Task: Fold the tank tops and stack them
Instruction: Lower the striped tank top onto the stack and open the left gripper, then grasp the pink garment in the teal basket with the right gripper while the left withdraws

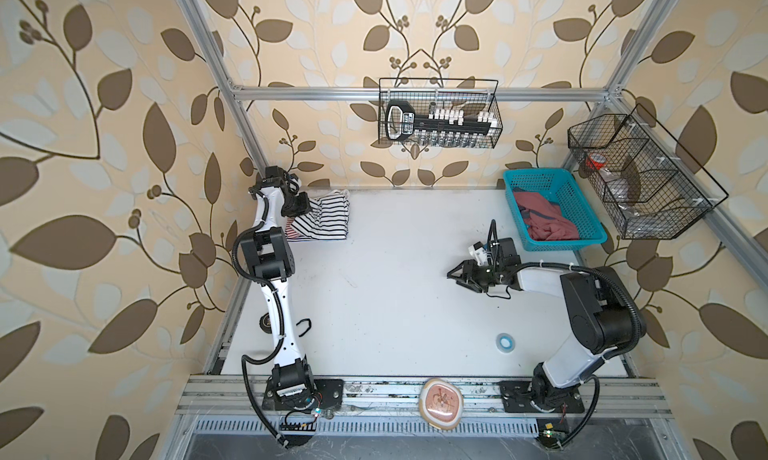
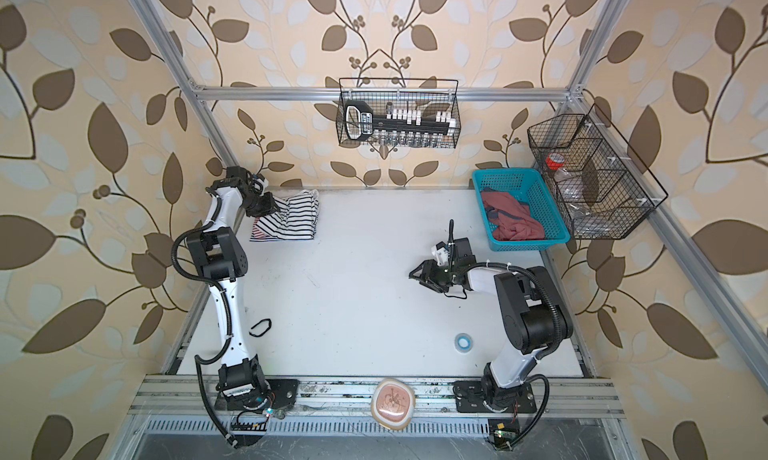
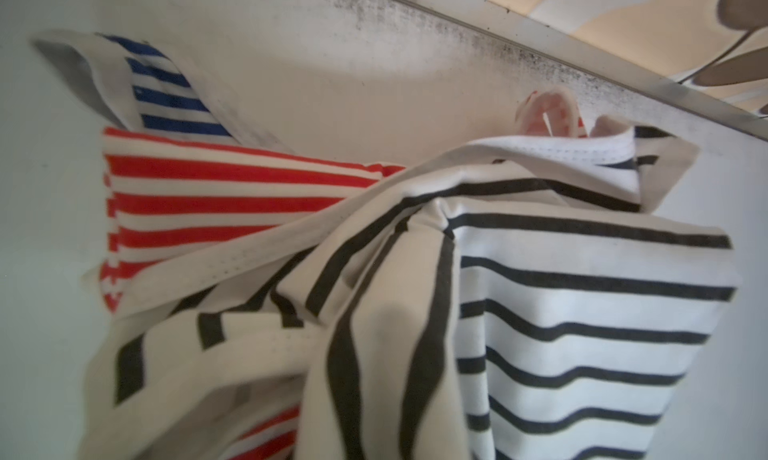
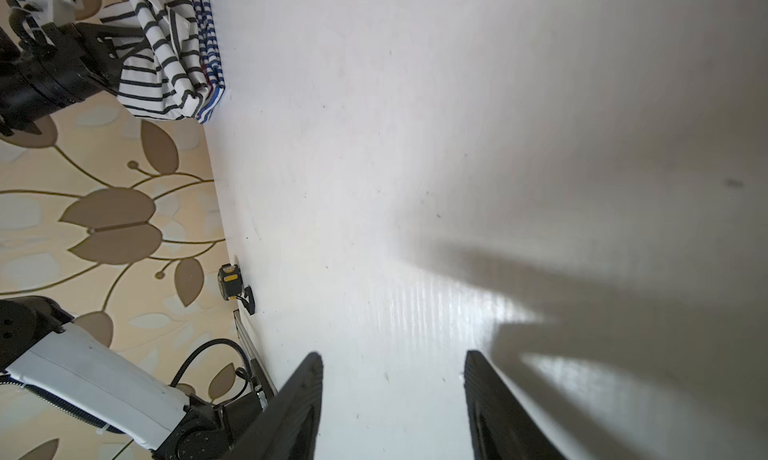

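Nearest the onlooker, a pink rounded pad (image 1: 441, 403) with a reddish drawing sits on the front rail; no words can be read on it. On the white table (image 1: 395, 312) lie a blue tape roll (image 1: 505, 341) and, by the left arm, a yellow-and-black tape measure (image 4: 229, 280) whose markings are too small to read. The right gripper (image 4: 392, 354) hovers over bare tabletop, jaws spread with nothing between them. At the far left corner the left gripper (image 1: 305, 208) rests on the black-and-white striped top (image 1: 328, 217), which lies rumpled over the red-and-white striped top (image 3: 232, 196), with a blue-and-white striped cloth (image 3: 166, 88) beneath; its fingers are buried in fabric, so whether they pinch or stand apart cannot be told. At the far right a blue plastic basket (image 1: 582, 206) holds the dusty red top (image 1: 540, 219), crumpled, with grey-blue trim showing and its print hidden. On the back rail a wire basket (image 1: 494, 105) holds a black tool rack (image 1: 436, 121) with a white label too small to read, and a side wire basket (image 1: 673, 196) holds a red-capped item (image 1: 595, 160) and clear plastic, hard to make out.
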Controlling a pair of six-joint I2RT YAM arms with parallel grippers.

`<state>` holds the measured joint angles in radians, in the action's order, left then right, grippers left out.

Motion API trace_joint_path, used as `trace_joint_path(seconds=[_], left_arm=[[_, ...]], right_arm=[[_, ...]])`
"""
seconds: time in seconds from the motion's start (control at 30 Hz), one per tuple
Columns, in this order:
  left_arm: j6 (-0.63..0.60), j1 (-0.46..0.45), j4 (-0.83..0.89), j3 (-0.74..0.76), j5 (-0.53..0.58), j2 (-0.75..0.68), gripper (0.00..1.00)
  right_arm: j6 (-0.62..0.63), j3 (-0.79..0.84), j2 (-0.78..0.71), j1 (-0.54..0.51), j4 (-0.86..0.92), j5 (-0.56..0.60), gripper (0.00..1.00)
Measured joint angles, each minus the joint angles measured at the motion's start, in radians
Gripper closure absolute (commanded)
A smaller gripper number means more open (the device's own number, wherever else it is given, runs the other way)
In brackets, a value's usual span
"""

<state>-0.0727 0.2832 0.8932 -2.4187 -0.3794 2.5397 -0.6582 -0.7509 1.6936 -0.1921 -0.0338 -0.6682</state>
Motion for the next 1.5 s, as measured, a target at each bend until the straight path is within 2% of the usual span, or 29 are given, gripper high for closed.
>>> trace_joint_path(seconds=[0.1, 0.17, 0.43, 0.53, 0.63, 0.8, 0.93, 1.2, 1.33, 1.5], left_arm=[[0.019, 0.006, -0.038, 0.0, 0.031, 0.0, 0.63], [0.026, 0.007, -0.058, 0.0, 0.049, 0.0, 0.57], [0.024, 0.031, -0.093, 0.008, 0.1, 0.0, 0.53], [0.025, 0.04, -0.094, 0.017, 0.111, -0.002, 0.44], [0.031, 0.046, -0.097, 0.032, 0.12, -0.016, 0.41], [0.045, 0.046, -0.106, 0.053, 0.114, -0.076, 0.3], [0.045, 0.046, -0.11, 0.053, 0.101, -0.145, 0.24], [0.046, 0.046, -0.072, 0.079, 0.099, -0.308, 0.24], [0.079, 0.045, -0.076, 0.204, 0.063, -0.466, 0.24], [0.203, 0.027, -0.166, 0.395, -0.047, -0.676, 0.26]], right_arm=[[-0.006, -0.009, 0.002, -0.01, 0.0, 0.006, 0.45], [-0.008, -0.009, 0.002, -0.011, 0.0, 0.008, 0.45], [-0.014, -0.009, 0.002, -0.016, 0.0, 0.015, 0.45], [-0.015, -0.009, 0.002, -0.018, 0.0, 0.014, 0.45], [-0.015, -0.009, 0.002, -0.02, 0.0, 0.015, 0.45], [-0.015, -0.009, -0.015, -0.022, 0.005, 0.014, 0.44], [-0.011, -0.009, -0.051, -0.023, 0.012, 0.014, 0.44], [0.04, -0.032, -0.187, 0.025, 0.139, 0.023, 0.43], [0.121, -0.143, -0.286, 0.121, 0.279, 0.061, 0.43], [0.237, -0.356, -0.327, 0.251, 0.448, 0.15, 0.44]])
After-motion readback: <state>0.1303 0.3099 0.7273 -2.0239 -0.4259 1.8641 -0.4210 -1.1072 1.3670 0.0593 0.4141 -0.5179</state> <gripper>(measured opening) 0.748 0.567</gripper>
